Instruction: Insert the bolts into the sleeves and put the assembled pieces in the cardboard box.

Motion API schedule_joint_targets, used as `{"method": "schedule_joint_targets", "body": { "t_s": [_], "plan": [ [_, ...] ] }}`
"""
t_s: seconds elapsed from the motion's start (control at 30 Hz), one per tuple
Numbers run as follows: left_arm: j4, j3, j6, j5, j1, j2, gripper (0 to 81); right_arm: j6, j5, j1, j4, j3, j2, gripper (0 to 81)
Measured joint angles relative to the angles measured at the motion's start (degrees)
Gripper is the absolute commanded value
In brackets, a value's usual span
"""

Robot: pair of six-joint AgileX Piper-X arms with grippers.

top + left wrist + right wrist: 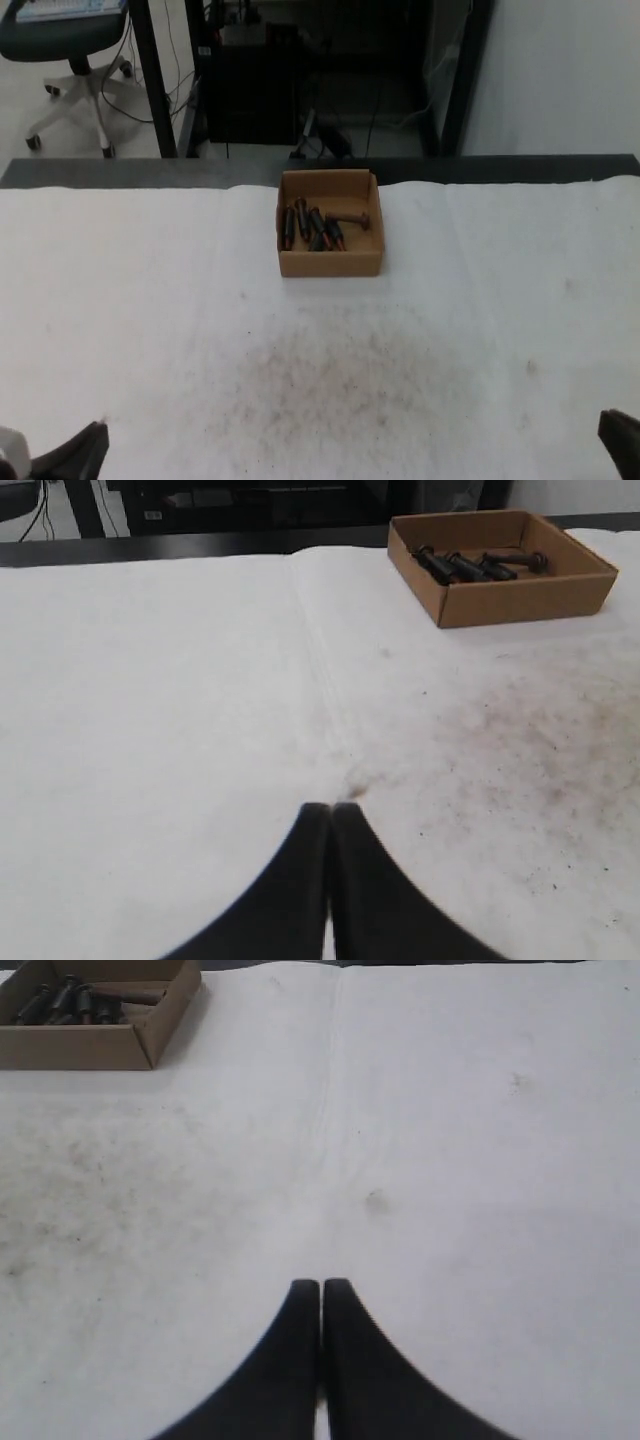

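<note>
Nearest to me, the left hand (329, 810) sat low over the white-covered surface (150, 680) with its two dark fingers pressed together and nothing between them. The right hand (320, 1285) matched it on the other side, likewise closed and empty, and both were well back from the work. Ahead of the hands a speckled patch (340, 370) of dark grime marked the cover, lying between them and the cardboard box (330, 262), which stood open-topped toward the far edge of the surface. The task's things that I could see were all inside it. A cluster of assembled pieces (312, 228), dark bolts in their sleeves, lay side by side on the box floor, roughly parallel, with one bolt (352, 218) lying crosswise at their right. I could not tell from here whether each was fully seated in its sleeve. I judged these to be stiff metal parts, dense for their bulk, round enough to roll and probably a little oily given the grime. I would have pinched one across the middle of the sleeve, fingers square to its long axis, rather than at the head or tip. The box looked light and thin-walled, likely to slide if nudged. Beyond the surface stood an office chair (75, 50).
</note>
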Motion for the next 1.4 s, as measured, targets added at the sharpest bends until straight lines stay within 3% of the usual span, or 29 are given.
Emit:
{"method": "schedule_joint_targets", "body": {
  "t_s": [0.33,0.63,1.4],
  "plan": [
    [6.1,0.0,-5.2,-0.2,0.0,0.0,0.3,11.5,0.5,0.0,-1.4,5.5,0.0,0.8],
    [8.1,0.0,-10.2,-0.1,0.0,0.0,0.3,12.2,0.8,0.0,-1.4,5.5,0.0,0.8],
    [8.1,0.0,-10.4,-0.1,0.0,0.0,0.3,12.2,0.8,0.0,-1.4,5.5,0.0,0.8]
  ]
}}
